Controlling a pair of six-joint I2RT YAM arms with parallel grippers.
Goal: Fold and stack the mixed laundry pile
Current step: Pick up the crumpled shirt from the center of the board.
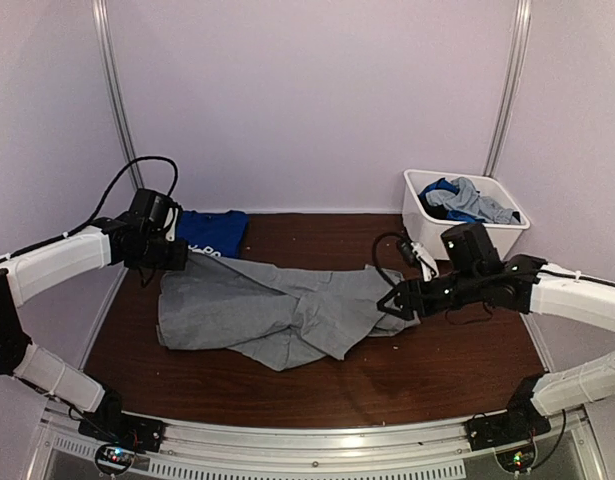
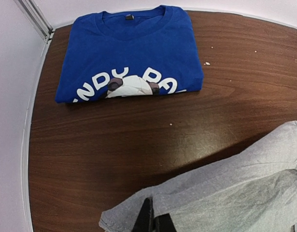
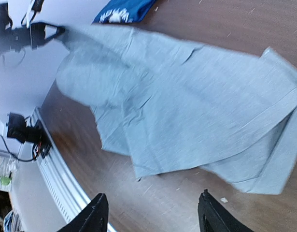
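Grey garment (image 1: 267, 305) lay mid-frame on the table (image 1: 437, 370); your left tool (image 2: 154, 220) pinched its corner, likely to stretch it flat; your right tool (image 3: 153, 195) gaped wide, empty.

Plain light-grey garment (image 1: 267, 305) — royal-blue shirt (image 2: 138, 43), white lettering — white bin (image 1: 417, 218), brown table (image 1: 427, 370).

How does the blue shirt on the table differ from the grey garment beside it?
The royal-blue printed T-shirt is folded into a rectangle; the light-grey cloth garment lies spread and rumpled. The blue one is much smaller. It lies untouched; the grey one's edge is pinched in the left gripper's fingers. Both rest on the brown wooden table.
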